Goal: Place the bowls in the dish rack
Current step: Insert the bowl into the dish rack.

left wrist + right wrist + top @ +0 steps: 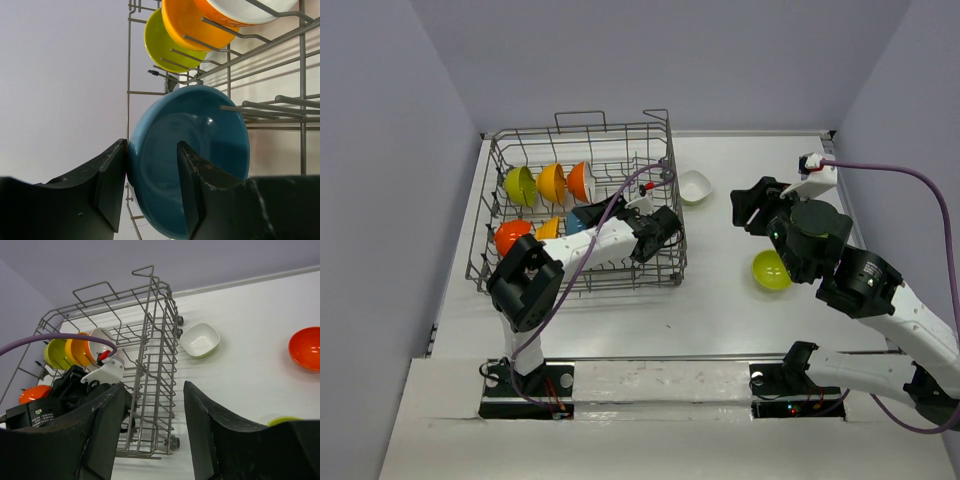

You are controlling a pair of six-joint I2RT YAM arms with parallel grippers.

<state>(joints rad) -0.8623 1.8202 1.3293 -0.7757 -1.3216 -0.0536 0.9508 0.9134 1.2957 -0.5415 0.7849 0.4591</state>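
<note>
The dish rack (578, 287) holds a back row of lime green (519, 185), orange-yellow (551, 182) and red-orange (579, 180) bowls. A red-orange bowl (508, 236) and an orange-yellow one (549, 228) stand in front. My left gripper (600, 214) reaches into the rack, part open at the teal blue bowl (200, 150), one finger outside its rim and one inside (151, 145). The right gripper (742, 208) hovers open and empty right of the rack (154, 386). On the table lie a white bowl (695, 186), a lime green bowl (769, 271) and a red-orange bowl (306, 347).
The rack's tines (260, 107) cross in front of the teal bowl. A purple cable (920, 185) loops over the right arm. Grey walls close in the table on the left, back and right.
</note>
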